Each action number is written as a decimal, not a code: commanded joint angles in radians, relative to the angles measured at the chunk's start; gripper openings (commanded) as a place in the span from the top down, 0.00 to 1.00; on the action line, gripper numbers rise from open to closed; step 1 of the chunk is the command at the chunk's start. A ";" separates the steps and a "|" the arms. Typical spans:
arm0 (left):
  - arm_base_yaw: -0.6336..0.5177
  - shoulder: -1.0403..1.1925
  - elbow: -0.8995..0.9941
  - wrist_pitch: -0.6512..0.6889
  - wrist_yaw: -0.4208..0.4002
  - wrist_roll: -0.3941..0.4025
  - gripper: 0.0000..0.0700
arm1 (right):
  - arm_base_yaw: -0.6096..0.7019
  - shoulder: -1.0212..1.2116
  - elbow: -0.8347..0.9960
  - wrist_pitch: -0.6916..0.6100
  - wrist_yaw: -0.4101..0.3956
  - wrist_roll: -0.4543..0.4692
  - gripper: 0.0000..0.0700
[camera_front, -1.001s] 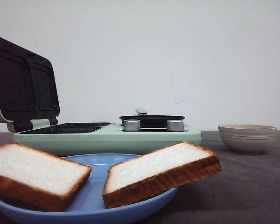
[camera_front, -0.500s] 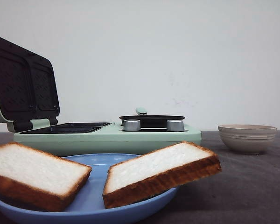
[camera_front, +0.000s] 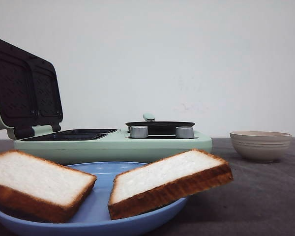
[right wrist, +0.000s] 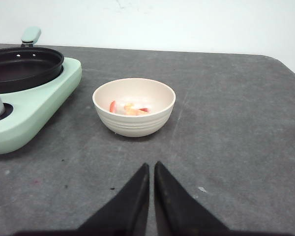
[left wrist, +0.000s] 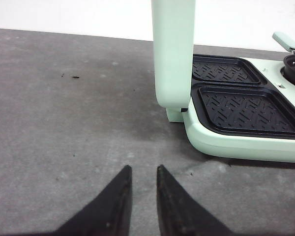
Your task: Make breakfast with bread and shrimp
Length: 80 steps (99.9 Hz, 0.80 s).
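Bread first: two thick slices sit on the blue plate (camera_front: 96, 216) at the near edge of the bench, the left slice (camera_front: 37, 184) flat-ish and the right slice (camera_front: 169, 182) tilted, its far end overhanging the plate's rim. Compared with the shots from a second ago, literally nothing has moved: slices, plate and appliance are all where they were. So the task reads as not really started yet, with both arms parked.

The left gripper (left wrist: 143, 184) hovers over bare bench with its jaws close together, a narrow gap between the tips, holding nothing. The right gripper (right wrist: 151, 179) has its tips practically touching, also empty, and it points at the bowl.

Further back is the mint green sandwich maker (camera_front: 113, 142), its lid (camera_front: 24, 86) standing up and both dark grill plates (left wrist: 246, 105) exposed and empty. The small black pan (camera_front: 160, 125) sits on its right half behind the two silver knobs (camera_front: 138, 132).

Near the right edge of the bench is the beige bowl (right wrist: 134, 105), with the shrimp (right wrist: 129, 109) lying in the bottom as small orange-red bits.

Best guess, the next move is the left arm going for a bread slice and the right one opening up for the shrimp.
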 commanded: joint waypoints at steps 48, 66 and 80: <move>0.000 -0.001 -0.018 -0.003 -0.006 0.069 1.00 | 0.000 0.001 -0.003 0.007 0.001 -0.009 0.99; 0.000 0.000 -0.018 -0.002 -0.005 0.066 1.00 | 0.000 0.001 -0.003 0.007 0.000 -0.003 0.99; 0.000 -0.001 -0.018 -0.002 -0.006 0.065 1.00 | 0.000 0.001 -0.003 0.007 0.000 0.001 0.99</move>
